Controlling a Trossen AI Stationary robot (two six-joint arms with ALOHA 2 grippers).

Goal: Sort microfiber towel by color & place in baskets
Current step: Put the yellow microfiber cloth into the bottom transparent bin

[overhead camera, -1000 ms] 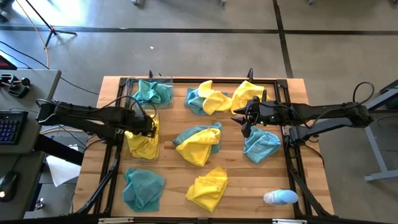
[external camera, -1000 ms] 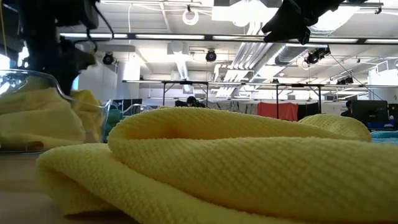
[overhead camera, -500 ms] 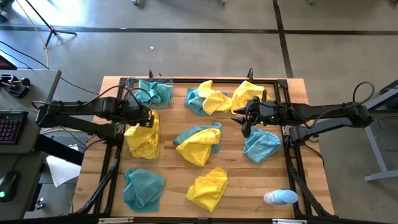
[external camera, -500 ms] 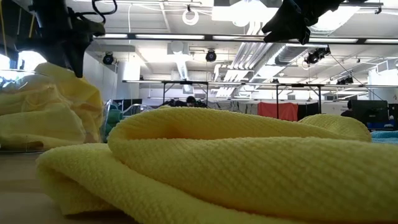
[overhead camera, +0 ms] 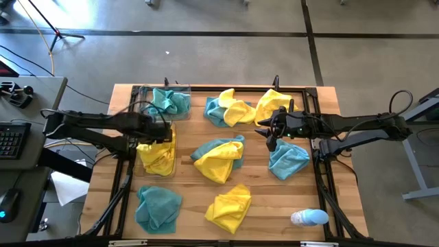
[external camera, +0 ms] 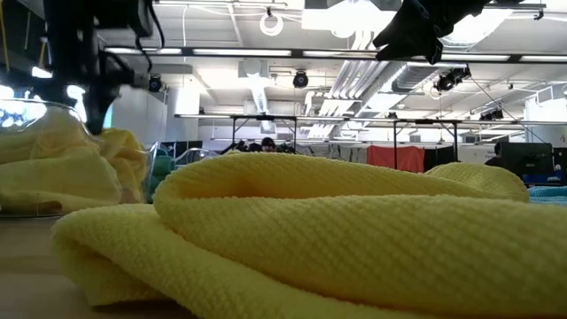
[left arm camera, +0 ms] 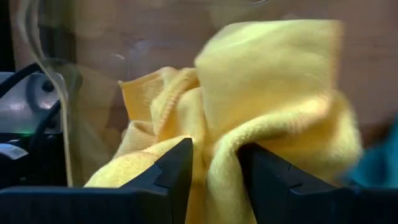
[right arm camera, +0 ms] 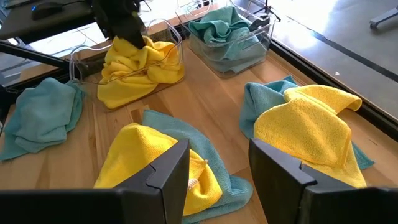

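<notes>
In the left wrist view my left gripper (left arm camera: 214,149) stands over the near clear basket (overhead camera: 171,169) at the table's left and is shut on a yellow microfiber towel (left arm camera: 273,93). That towel lies on the yellow pile (overhead camera: 158,156) in this basket. The far basket (overhead camera: 181,90) holds teal towels (overhead camera: 170,103). My right gripper (overhead camera: 269,137) hangs open above the table's right half with nothing between its fingers. Below and beside it lie a teal towel (overhead camera: 288,159) and a yellow one (overhead camera: 273,101). My left gripper pinches a raised fold of the yellow towel (left arm camera: 214,177) between its two fingers, coming from above and pointing steeply down. The cloth bulges out past both fingers. The rest of the towel (right arm camera: 140,62) lies slack on the pile in the basket.
Loose towels lie about the table: a yellow-and-teal heap in the middle (overhead camera: 218,158), another at the far edge (overhead camera: 232,108), a teal one (overhead camera: 158,208) and a yellow one (overhead camera: 230,206) near the front. A pale blue-and-white object (overhead camera: 309,218) lies near right. Black frame rails (overhead camera: 317,116) border the table.
My left gripper went a little toward the far edge and up, rolling at the wrist, then came back down over the basket. The top of the yellow towel rose with it and has sunk only partway back.
</notes>
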